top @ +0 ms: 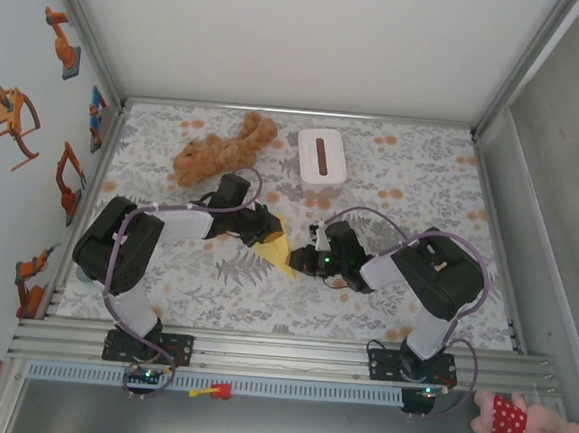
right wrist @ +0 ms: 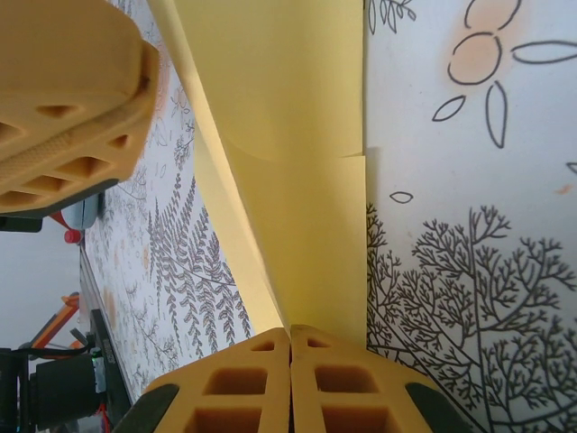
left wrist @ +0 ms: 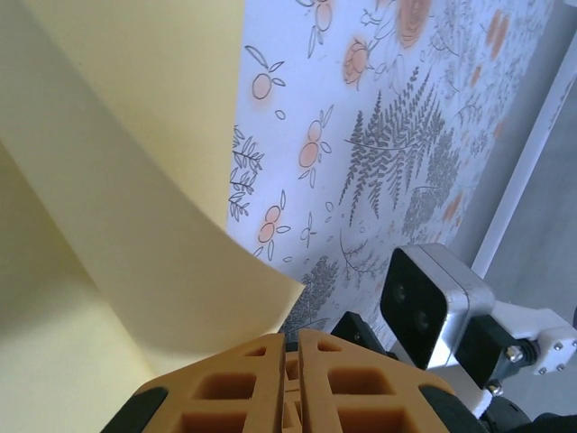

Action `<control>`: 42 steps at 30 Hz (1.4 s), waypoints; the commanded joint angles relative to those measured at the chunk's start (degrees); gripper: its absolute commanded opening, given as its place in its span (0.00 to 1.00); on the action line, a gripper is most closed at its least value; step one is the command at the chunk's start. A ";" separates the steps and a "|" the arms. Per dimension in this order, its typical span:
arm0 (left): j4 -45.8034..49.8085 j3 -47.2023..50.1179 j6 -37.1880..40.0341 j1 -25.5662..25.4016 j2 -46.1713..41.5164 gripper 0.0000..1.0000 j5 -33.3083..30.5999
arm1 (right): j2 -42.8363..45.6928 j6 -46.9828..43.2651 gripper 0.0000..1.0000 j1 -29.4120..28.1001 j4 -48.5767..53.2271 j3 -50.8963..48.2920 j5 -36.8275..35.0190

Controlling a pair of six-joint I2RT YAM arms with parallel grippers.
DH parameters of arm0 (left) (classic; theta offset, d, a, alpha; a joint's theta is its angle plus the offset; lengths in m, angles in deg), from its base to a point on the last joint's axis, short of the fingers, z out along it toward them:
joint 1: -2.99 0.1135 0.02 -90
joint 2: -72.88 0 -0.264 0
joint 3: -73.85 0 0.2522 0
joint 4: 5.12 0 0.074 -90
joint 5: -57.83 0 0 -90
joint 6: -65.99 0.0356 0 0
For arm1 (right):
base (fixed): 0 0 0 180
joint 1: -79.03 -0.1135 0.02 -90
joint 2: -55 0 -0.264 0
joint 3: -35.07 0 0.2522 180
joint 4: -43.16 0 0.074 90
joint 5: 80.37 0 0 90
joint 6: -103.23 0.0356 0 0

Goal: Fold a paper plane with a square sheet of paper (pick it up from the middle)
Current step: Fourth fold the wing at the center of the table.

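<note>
Both pincers are at the thin pale-yellow sheet of paper (top: 280,244). It sits mid-desk between my two wrists, on the near side of the white rectangular box (top: 322,156) and the brown plush toy (top: 219,151).

Left pincer (left wrist: 290,365): slightly open. The sheet's curled flap runs right down to the seam, but it isn't pinching the sheet yet, and the paper inside the seam is hidden.

Right pincer (right wrist: 290,365): pressed together, pinching the sheet at the bottom of its crease. Two layers fan away from the tips, one of them lifted off the floral-print desk (right wrist: 469,225). A left fingertip (right wrist: 72,95) hangs just beside the fold.

My read: mid-fold, flap not flat yet.

To do it well:
- Right pincer anchors the crease; left carries the flap over in an arc.
- No pulling apart, since thin paper tears or slips easily.
- Line the edge up before pressing down. A skewed crease here throws off the wings.
- Low and slow.
</note>
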 commanded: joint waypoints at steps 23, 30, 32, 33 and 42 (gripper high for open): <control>-0.45 -2.36 1.08 0.06 6.13 0.10 1.32 | -0.76 1.01 0.11 0.99 8.35 -0.38 -2.26; 0.97 -2.37 1.43 0.23 6.14 0.10 0.46 | 5.08 1.25 0.18 1.53 9.47 -1.50 -2.37; 1.09 -2.26 1.45 0.23 5.92 0.09 0.35 | 6.69 0.43 0.19 1.62 10.85 -1.51 -3.39; 1.05 -2.26 1.48 0.23 5.94 0.09 0.22 | 7.27 0.13 0.19 1.62 11.27 -1.55 -3.85; 1.57 -2.35 1.58 0.32 6.23 0.09 0.05 | 9.14 -0.84 0.20 1.71 11.71 -0.55 -3.43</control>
